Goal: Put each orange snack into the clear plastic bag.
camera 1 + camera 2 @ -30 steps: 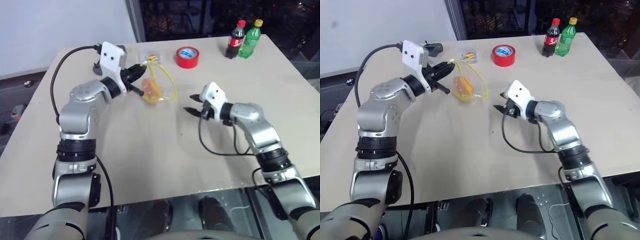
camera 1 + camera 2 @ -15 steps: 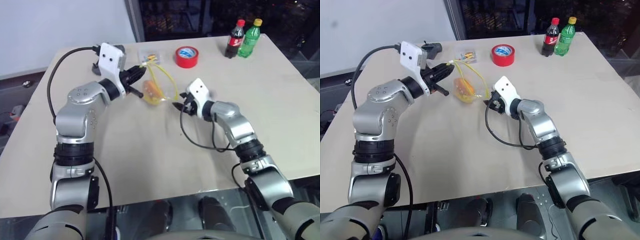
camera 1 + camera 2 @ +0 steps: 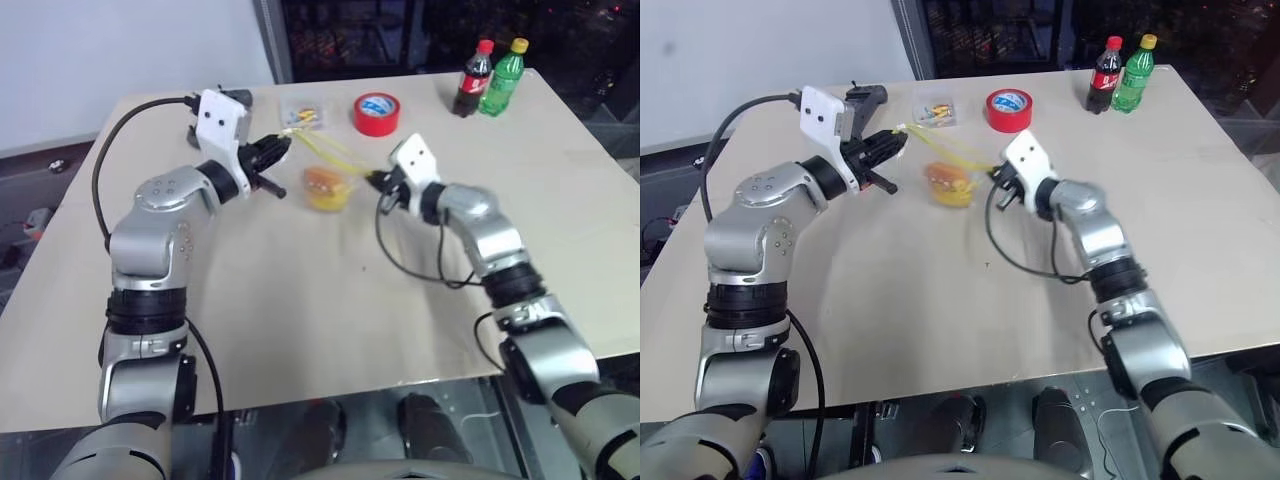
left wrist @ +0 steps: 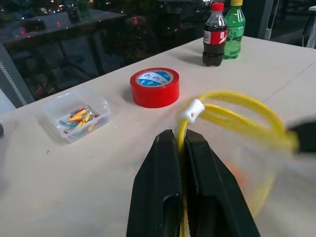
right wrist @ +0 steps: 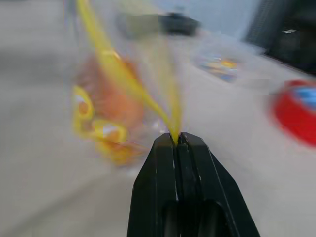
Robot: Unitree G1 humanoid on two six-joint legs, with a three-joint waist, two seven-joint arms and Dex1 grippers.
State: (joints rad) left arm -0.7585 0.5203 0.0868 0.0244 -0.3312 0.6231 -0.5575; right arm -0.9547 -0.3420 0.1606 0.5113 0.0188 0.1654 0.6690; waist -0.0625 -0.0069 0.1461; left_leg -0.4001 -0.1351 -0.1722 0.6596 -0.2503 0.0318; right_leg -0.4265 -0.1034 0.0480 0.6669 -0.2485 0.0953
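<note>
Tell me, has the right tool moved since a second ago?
Yes. The right tool moved up the table toward the red tape and now pinches the bag's yellow strip.

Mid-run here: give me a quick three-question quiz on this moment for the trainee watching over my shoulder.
1. True or false: the left gripper is shut on the clear plastic bag.
2. Where are the orange snacks? A) bare table B) inside the bag C) by the bottles
3. What does the right gripper pinch?

Key: 1 true; 2 B; 3 the bag's yellow seal strip.
</note>
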